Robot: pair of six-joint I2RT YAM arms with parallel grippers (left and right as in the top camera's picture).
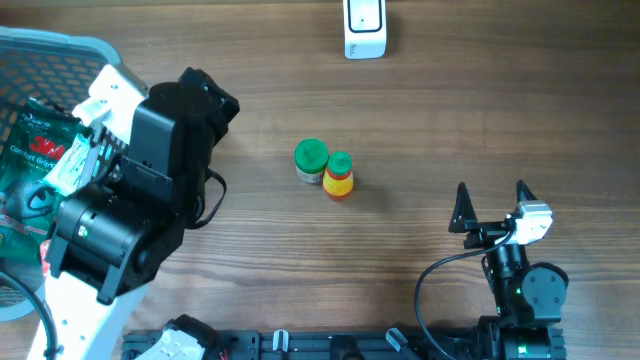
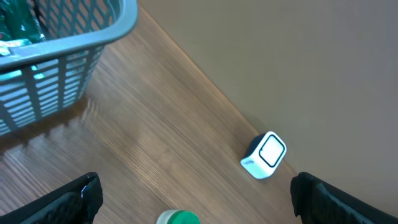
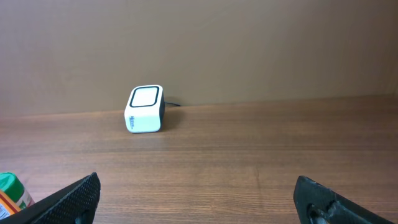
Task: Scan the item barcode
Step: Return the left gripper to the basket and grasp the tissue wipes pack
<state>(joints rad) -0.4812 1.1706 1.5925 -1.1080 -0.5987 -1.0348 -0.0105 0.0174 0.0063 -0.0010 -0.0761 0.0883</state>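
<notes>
Two small items stand together mid-table: a green-lidded jar (image 1: pixel 311 160) and a yellow-and-red bottle (image 1: pixel 339 175) with a green cap. The white barcode scanner (image 1: pixel 365 28) sits at the far edge. My left arm (image 1: pixel 140 190) reaches over the table's left side. The left gripper (image 2: pixel 196 183) is open and empty above the wood, the jar's lid (image 2: pixel 178 218) far below it and off to the side and the scanner (image 2: pixel 265 155) ahead. The right gripper (image 1: pixel 491 195) is low at the near right, open and empty. It faces the scanner (image 3: pixel 145 109), with a green-capped item (image 3: pixel 12 193) at its far left.
A grey slatted basket (image 1: pixel 70 48) stands at the left edge and holds green packets (image 1: pixel 30 150). The same basket (image 2: pixel 68 43) fills the upper left of the left wrist view. A brown wall runs behind the table's far edge.
</notes>
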